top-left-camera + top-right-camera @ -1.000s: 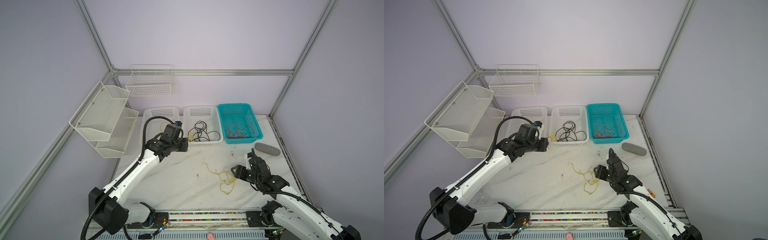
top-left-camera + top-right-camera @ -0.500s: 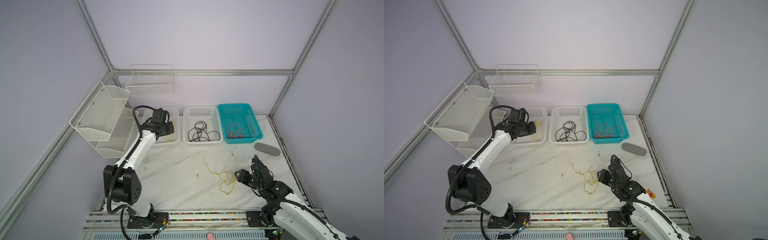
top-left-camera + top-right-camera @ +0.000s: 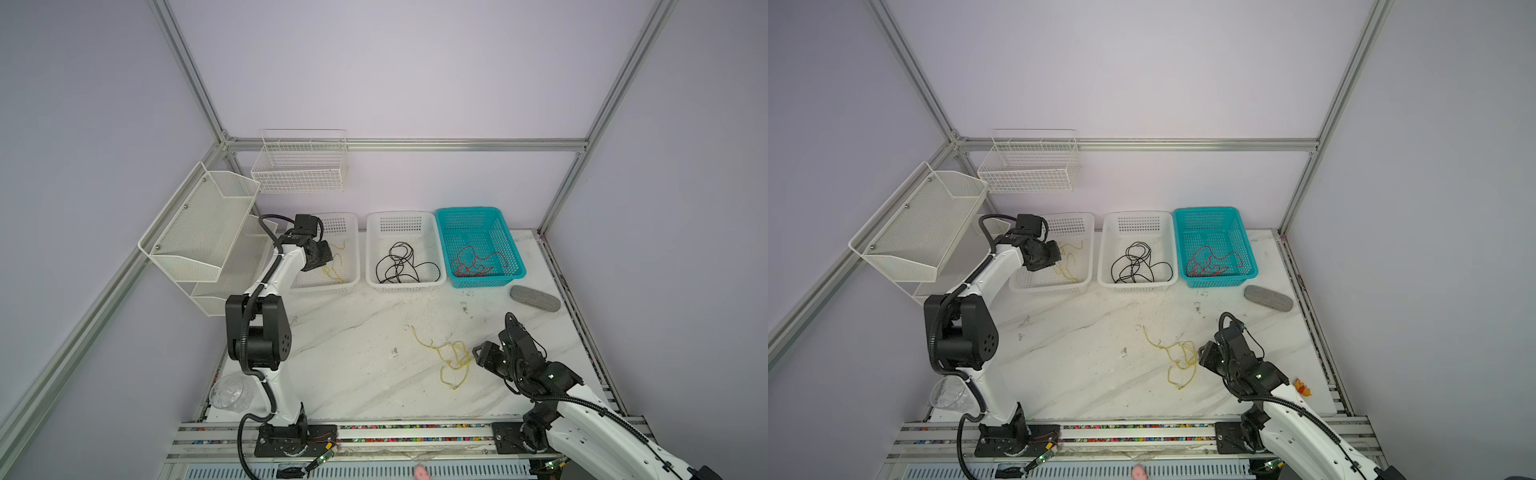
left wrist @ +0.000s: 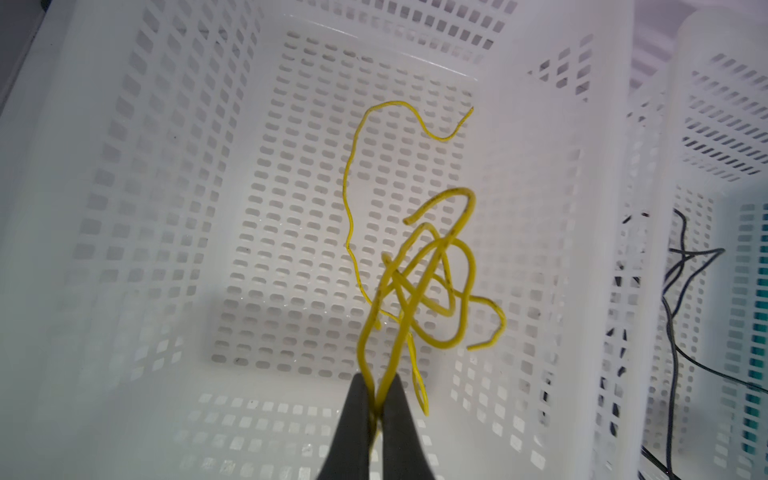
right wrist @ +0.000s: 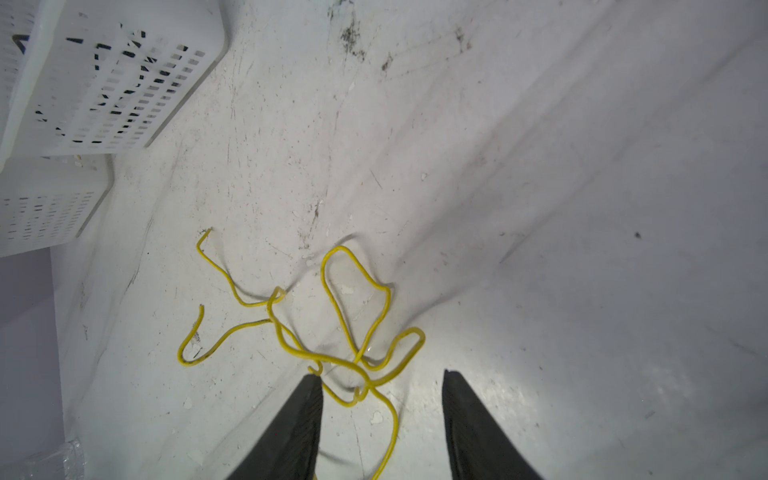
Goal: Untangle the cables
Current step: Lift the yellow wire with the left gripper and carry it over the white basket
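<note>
Left claw (image 4: pixel 376 384) clenched on yellow wires (image 4: pixel 432 282), hung over white basket (image 3: pixel 354 253), centre left in both top views. Right claw (image 5: pixel 382 374) spread apart, straddled yellow tangle (image 3: pixel 451 357) on table (image 3: pixel 353 332), lower right. Black cable (image 3: pixel 401 266) lay in middle basket (image 3: pixel 405 286), red cables (image 3: pixel 478 264) in teal basket (image 3: pixel 486 281).

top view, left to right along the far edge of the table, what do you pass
left white basket of yellow cables → middle white basket with black cable → teal basket with red cables → grey pad
</note>
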